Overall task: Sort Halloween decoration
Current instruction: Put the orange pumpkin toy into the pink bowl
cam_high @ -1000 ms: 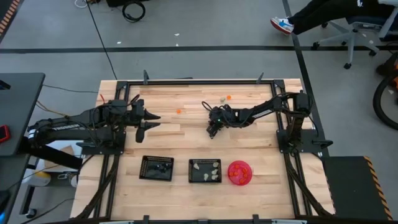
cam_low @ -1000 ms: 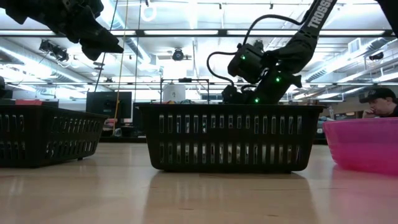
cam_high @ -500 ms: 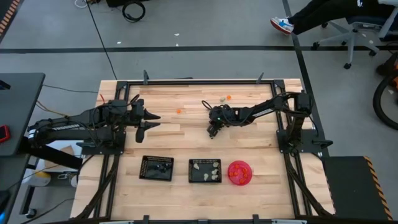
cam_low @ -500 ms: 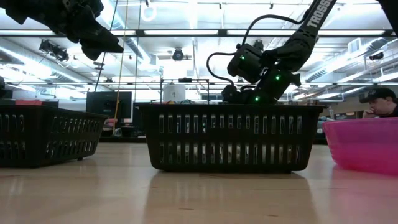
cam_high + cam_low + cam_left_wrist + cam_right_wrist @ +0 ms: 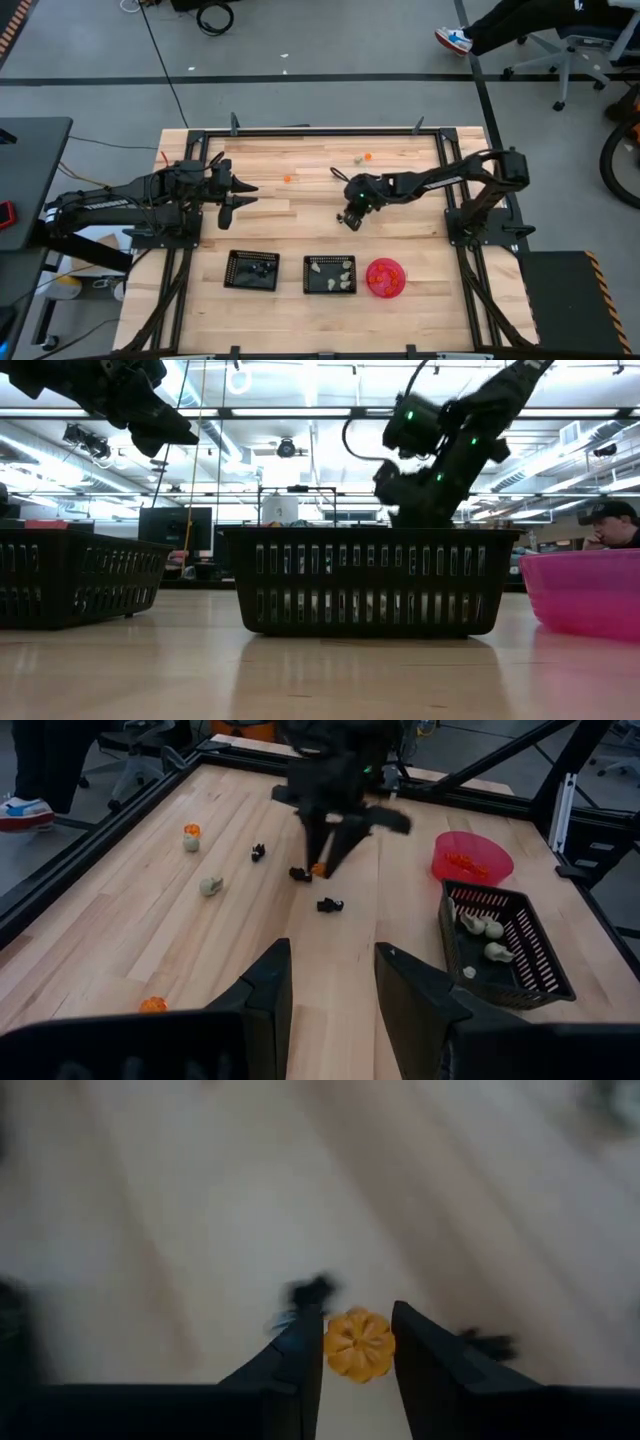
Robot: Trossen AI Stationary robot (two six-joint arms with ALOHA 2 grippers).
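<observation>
The right gripper (image 5: 358,1342), above table centre with the pink bowl (image 5: 385,278) at its 5 o'clock, clamps a tiny orange pumpkin trinket (image 5: 359,1345) by its ribbed flanks; judged light, rigid and rounded, it may slip, so grip across its widest part.

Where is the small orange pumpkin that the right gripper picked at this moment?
The orange pumpkin sits clamped between the right gripper fingers, above the table's middle in the high view, beyond the middle tray.
</observation>
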